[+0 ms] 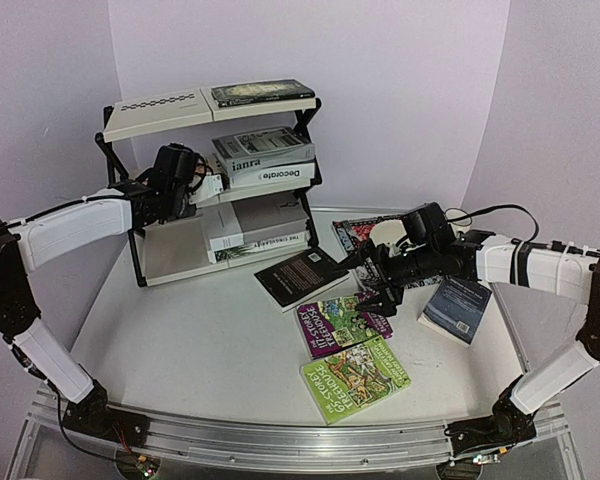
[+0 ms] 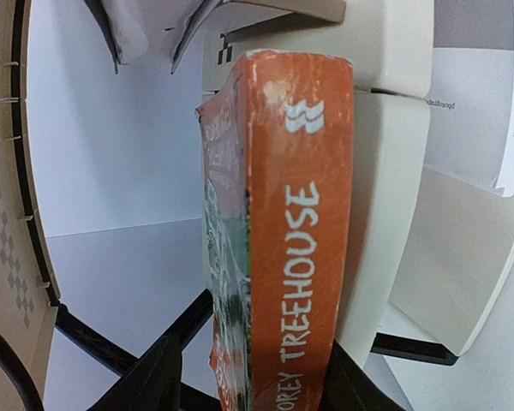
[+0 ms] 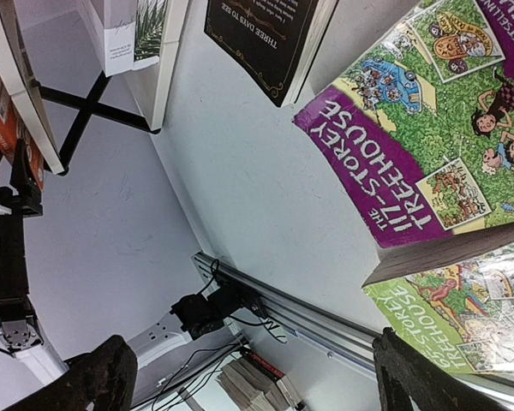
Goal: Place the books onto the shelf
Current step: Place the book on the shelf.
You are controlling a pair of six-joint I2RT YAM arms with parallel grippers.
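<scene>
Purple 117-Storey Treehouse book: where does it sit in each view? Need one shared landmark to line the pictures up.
Top external: the purple 117-Storey Treehouse book lies flat, cover up, right of centre and below the middle.
Left wrist: not in it.
Right wrist: the same book fills the upper right, its title running diagonally.
Shared landmark: the shelf, in all three: upper left in top external, across most of left wrist, top left in right wrist.

White table (image 1: pixel 200 340), scattered books (image 1: pixel 351 232) on it, aluminium rail (image 1: pixel 280 442) along near edge, lilac walls (image 1: pixel 410 90)
</scene>
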